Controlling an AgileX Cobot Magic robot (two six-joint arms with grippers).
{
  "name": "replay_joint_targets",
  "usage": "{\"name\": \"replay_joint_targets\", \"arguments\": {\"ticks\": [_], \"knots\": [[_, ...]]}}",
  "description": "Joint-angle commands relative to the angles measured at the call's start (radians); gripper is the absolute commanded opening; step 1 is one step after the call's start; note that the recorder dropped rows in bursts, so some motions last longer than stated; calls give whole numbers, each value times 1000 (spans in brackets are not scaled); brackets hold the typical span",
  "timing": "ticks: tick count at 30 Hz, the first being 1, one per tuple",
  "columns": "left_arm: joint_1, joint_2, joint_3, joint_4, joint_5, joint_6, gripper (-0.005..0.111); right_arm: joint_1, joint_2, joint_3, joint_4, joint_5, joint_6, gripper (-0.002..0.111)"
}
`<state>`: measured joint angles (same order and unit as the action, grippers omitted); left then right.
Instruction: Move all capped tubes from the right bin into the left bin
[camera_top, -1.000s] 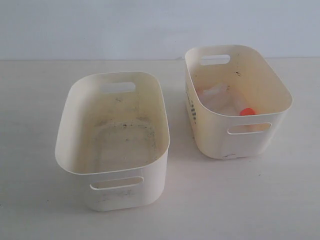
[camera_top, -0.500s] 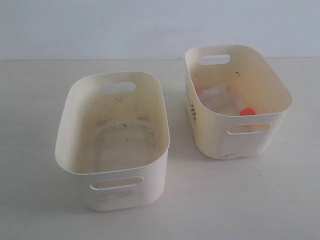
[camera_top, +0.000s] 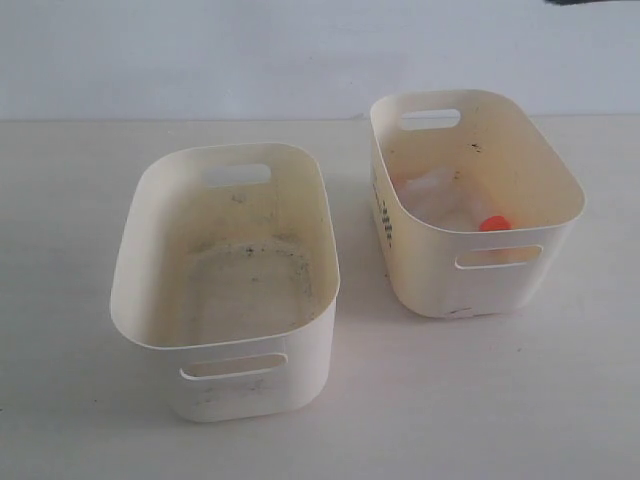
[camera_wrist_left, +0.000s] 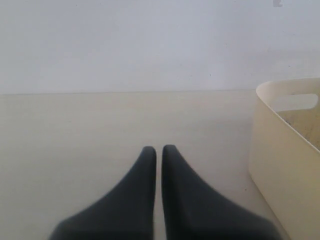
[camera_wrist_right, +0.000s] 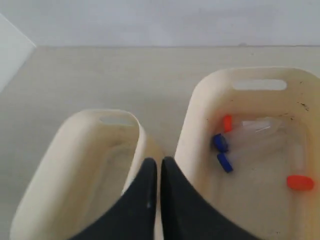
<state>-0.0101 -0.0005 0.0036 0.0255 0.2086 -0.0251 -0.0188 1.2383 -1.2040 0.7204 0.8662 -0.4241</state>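
Though the left bin (camera_top: 150, 215) looks empty from outside, the tubes (camera_top: 493, 224) lie in the right bin (camera_top: 545, 150). Left wrist: left fingers (camera_wrist_left: 145, 175) together over the counter (camera_wrist_left: 75, 130). Right wrist: right fingers (camera_wrist_right: 177, 195) together, facing both bins; tubes look light, stiff, slick, so I'd pinch mid-barrel.

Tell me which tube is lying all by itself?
The tube whose orange cap sits apart in the right bin. The other orange cap huddles with one blue cap and another blue cap.
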Motion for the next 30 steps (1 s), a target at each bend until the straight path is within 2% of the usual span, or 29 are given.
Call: {"name": "replay_joint_targets", "arguments": {"ticks": [1,4,7,10,14,15,22,27,30], "knots": [[0,0,-4,-6,-6,-10,4,156,155,-115,-336,-25,186,3],[0,0,-4,-6,-6,-10,4,193,315,-232,-544,62,424,3],[0,0,-4,-6,-6,-10,4,193,463,-348,-536,175,466,5],[0,0,-4,-6,-6,-10,4,193,560,-417,-496,181,504,23],[0,0,-4,-6,-6,-10,4,193,639,-460,-518,151,541,60],[0,0,-4,-6,-6,-10,4,193,653,-462,-539,146,578,65],[0,0,-4,-6,-6,-10,4,191,728,-463,-571,102,755,49],[0,0,-4,-6,-6,-10,4,191,749,-463,-575,70,813,59],[0,0,-4,-6,-6,-10,4,191,765,-463,-571,55,849,61]]}}
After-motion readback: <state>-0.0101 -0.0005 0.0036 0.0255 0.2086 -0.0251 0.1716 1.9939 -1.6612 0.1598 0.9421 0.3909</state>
